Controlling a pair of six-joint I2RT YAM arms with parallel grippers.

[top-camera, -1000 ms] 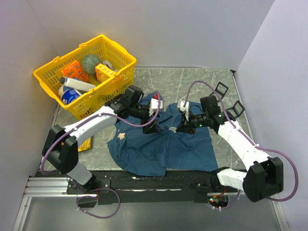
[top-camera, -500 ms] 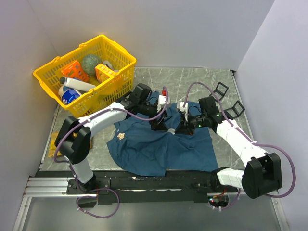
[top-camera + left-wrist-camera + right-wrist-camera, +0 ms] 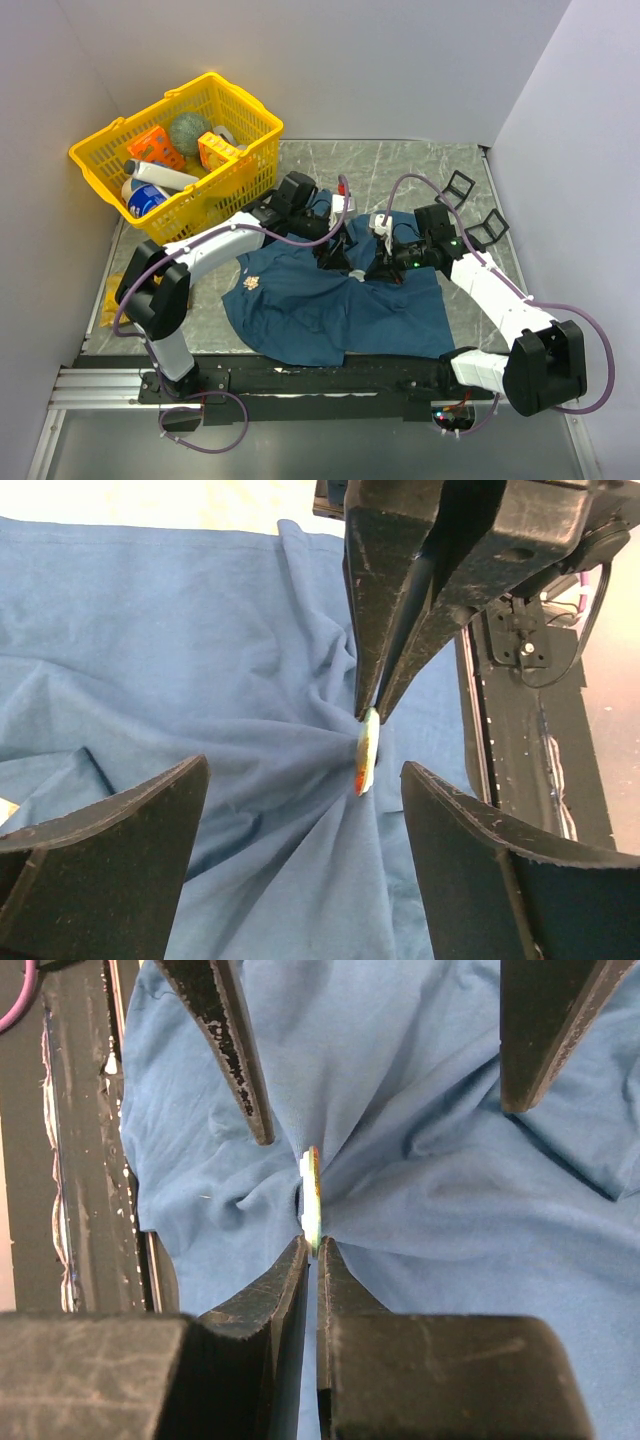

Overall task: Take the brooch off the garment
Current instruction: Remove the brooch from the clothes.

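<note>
The dark blue garment [image 3: 330, 310] lies wrinkled on the table between the arms. The brooch [image 3: 312, 1195] is a thin pale disc seen edge-on, with cloth gathered around it. My right gripper [image 3: 313, 1250] is shut on the brooch's lower edge. In the left wrist view the brooch [image 3: 367, 750] hangs at the tips of the right gripper, and the garment [image 3: 150, 630] puckers toward it. My left gripper [image 3: 300, 840] is open, its fingers [image 3: 100, 860] standing wide on either side of the brooch, not touching it. In the top view both grippers meet over the garment's upper middle, the left gripper [image 3: 335, 262] beside the right gripper [image 3: 372, 270].
A yellow basket [image 3: 180, 150] with bottles and boxes stands at the back left. A small gold ornament [image 3: 250, 283] sits on the garment's left part. Two black clips [image 3: 460, 185] lie at the back right. A yellow thing [image 3: 112, 290] lies at the table's left edge.
My left gripper has moved slightly right, closer to the right gripper, and now straddles the brooch. The right gripper has stayed shut on the brooch, barely moving.
</note>
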